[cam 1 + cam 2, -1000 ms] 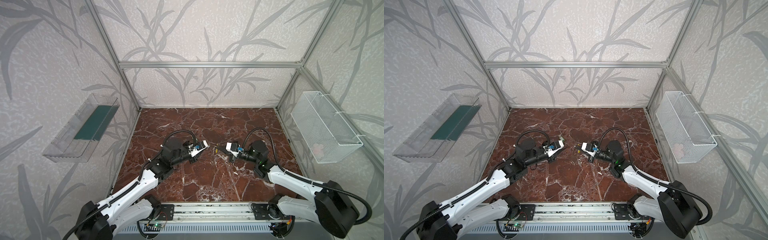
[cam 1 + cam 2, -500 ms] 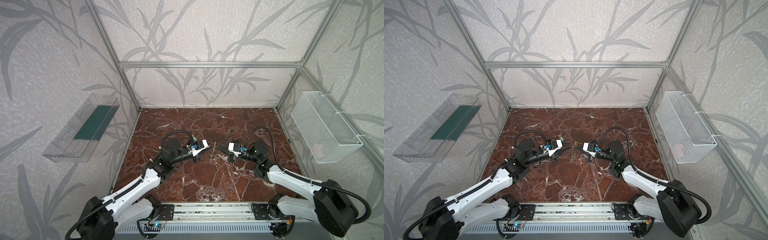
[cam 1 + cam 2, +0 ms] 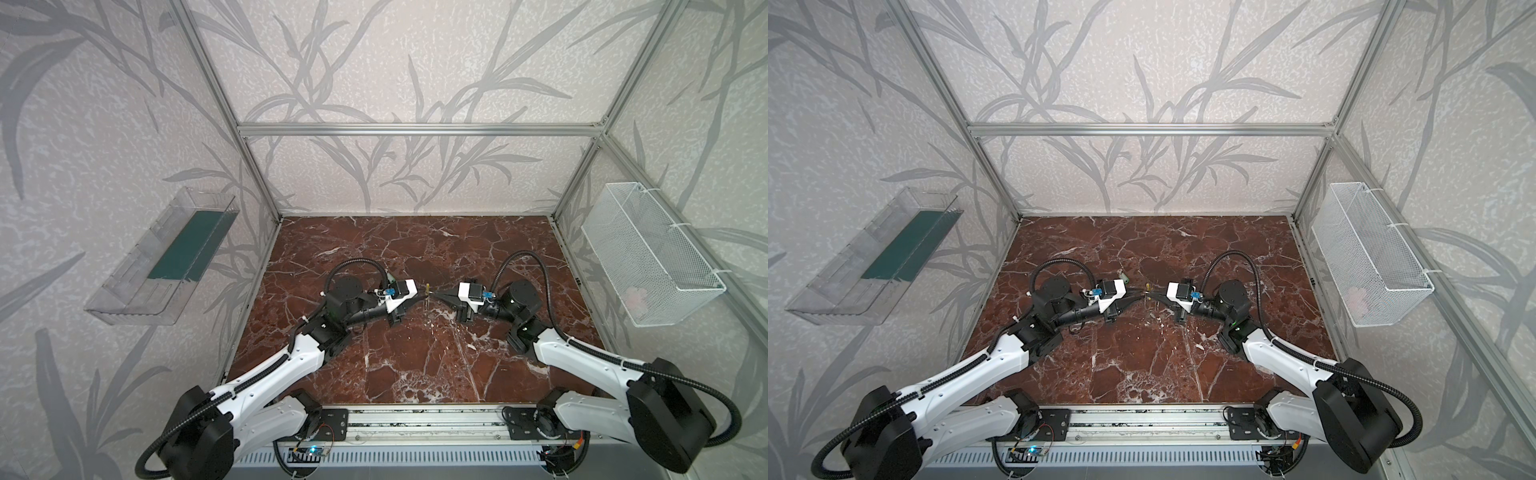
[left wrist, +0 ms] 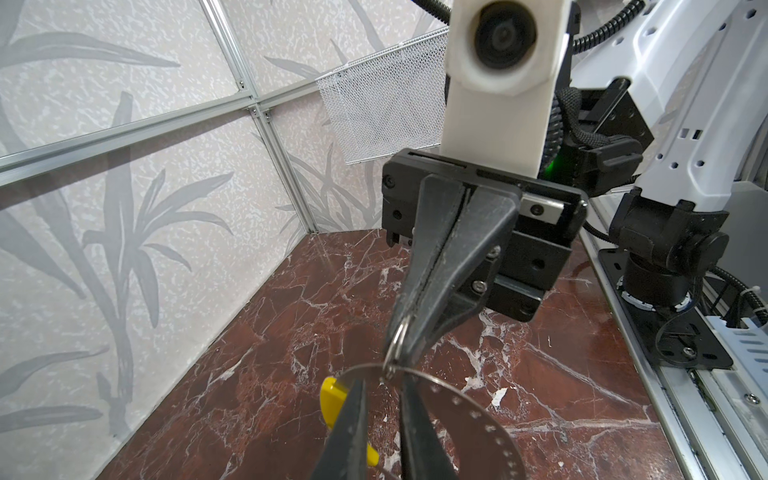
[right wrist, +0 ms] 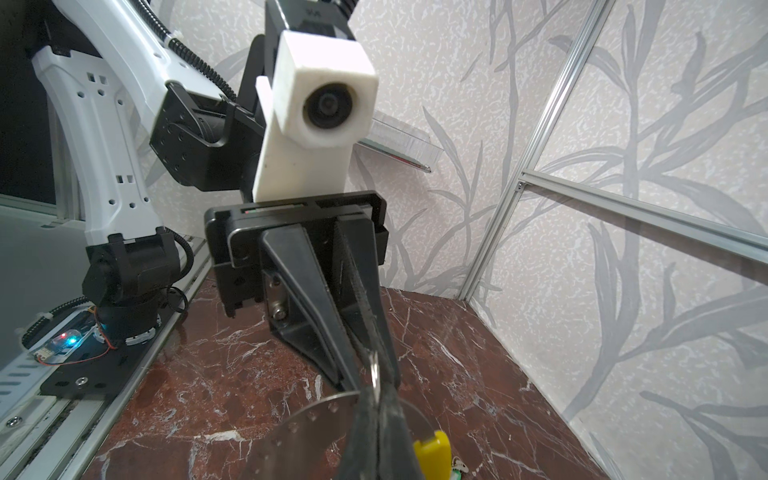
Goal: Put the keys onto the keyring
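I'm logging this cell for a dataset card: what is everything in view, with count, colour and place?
keyring: one, thin grey metal with a yellow sleeve, in mid-air at the scene's middle.
key: one seen, pale green, on the floor by the left gripper, on its back-wall side; no second key visible.
tray: one, clear with a green liner, left wall.
basket: one, white wire mesh, right wall.
floor: one, red-brown marble.
left gripper: one, black, jaws slightly apart at the keyring's wire.
right gripper: one, black, shut on a small loop of the keyring.
wrist cameras: two, white, mounted on the grippers.
arms: two, white and black.
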Motion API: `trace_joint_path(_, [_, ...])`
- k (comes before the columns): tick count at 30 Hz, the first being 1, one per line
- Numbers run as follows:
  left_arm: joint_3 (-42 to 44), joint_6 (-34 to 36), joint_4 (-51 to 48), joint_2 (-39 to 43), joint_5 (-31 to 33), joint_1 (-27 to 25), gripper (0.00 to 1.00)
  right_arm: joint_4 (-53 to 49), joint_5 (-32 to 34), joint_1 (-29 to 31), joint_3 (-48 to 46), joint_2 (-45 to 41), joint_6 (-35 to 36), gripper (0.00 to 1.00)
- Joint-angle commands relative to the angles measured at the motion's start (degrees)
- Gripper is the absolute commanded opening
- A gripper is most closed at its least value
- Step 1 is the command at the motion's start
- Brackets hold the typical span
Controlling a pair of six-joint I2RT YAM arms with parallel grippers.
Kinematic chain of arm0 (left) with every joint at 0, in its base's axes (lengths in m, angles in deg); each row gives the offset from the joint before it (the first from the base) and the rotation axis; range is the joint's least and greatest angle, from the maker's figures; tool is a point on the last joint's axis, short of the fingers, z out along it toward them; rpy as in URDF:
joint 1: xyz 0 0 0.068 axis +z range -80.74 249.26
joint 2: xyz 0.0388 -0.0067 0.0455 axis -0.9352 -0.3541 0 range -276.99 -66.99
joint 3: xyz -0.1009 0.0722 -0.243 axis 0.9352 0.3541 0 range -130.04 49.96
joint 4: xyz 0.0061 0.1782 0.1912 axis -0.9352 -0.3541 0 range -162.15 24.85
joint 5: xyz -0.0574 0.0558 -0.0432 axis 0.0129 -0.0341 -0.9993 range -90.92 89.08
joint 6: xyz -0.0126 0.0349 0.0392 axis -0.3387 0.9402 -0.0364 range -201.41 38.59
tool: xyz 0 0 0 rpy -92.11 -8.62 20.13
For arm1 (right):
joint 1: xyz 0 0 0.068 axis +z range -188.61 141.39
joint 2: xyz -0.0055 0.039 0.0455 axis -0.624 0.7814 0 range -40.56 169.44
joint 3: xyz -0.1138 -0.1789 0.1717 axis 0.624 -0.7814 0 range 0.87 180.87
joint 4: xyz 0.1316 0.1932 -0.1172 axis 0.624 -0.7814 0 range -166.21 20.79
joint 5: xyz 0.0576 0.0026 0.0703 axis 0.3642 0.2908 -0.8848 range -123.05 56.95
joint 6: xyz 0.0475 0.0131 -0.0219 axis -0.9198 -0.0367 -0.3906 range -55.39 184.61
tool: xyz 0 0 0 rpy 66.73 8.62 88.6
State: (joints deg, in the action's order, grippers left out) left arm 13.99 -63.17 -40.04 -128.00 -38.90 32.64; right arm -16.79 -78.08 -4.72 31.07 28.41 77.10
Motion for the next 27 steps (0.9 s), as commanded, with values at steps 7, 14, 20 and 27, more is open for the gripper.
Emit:
trace_joint_path(7, [-2.71, -0.71, 2.5, -0.3, -2.42, -0.46, 0.15, 1.2, -3.1, 0.18, 2.14, 0.62, -1.59, 0.0])
trace_joint_path(14, [-3.58, -0.22, 1.34, -0.06, -3.45, -0.95, 0.08, 0.67, -3.82, 0.18, 2.21, 1.24, -1.53, 0.0])
trace_joint_path(20, [-4.37, 0.39, -0.2, -0.07, -4.12, -1.24, 0.0, 0.95, -4.1, 0.19, 2.54, 1.86, -1.77, 0.0])
trace_joint_path(27, [-7.48, 4.55, -10.59, 0.27, -0.1, -1.66, 0.0, -2.03, 1.53, -0.31, 1.63, 0.19, 1.29, 0.29])
